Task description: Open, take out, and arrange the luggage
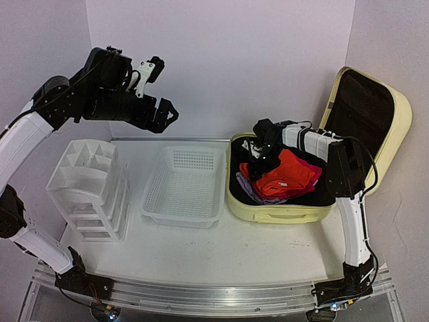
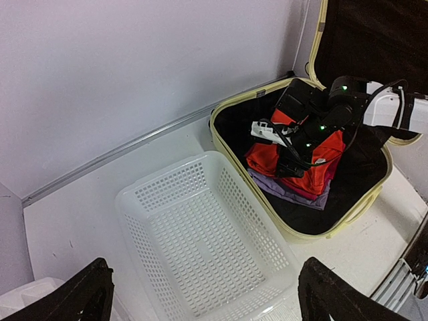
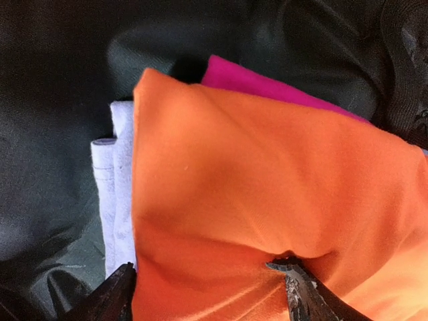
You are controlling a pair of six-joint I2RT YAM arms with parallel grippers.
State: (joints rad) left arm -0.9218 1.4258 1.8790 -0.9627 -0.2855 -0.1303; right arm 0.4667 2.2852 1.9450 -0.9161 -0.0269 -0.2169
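**A:** right fingers?

**B:** right gripper (image 3: 207, 291): fingers (image 3: 299, 294) apart, not clamped; tips down on the orange garment (image 3: 267, 180) inside the luggage (image 1: 281, 213); a span of cloth lies between them; one tip dents a fold.

**A:** what's around the orange?

**B:** it tops a folded stack in the luggage; pink garment (image 3: 254, 77) shows at one edge, pale lilac cloth (image 3: 117, 187) at another; black lining (image 3: 53, 134) all round the stack.

**A:** luggage itself?

**B:** lying open on the table (image 1: 268, 248); lid (image 1: 365, 111) raised at its right side, lining facing in; right arm reaches into the shell from over its right rim.

**A:** left side?

**B:** left gripper (image 2: 207, 294): fingers wide apart, nothing between them; held high, well left of the luggage, wrist camera looking across at it.

**A:** anything else?

**B:** white mesh basket (image 1: 181, 218) just left of the luggage, close but whether they touch I can't tell; white drawer organizer (image 1: 90, 188) further left again.
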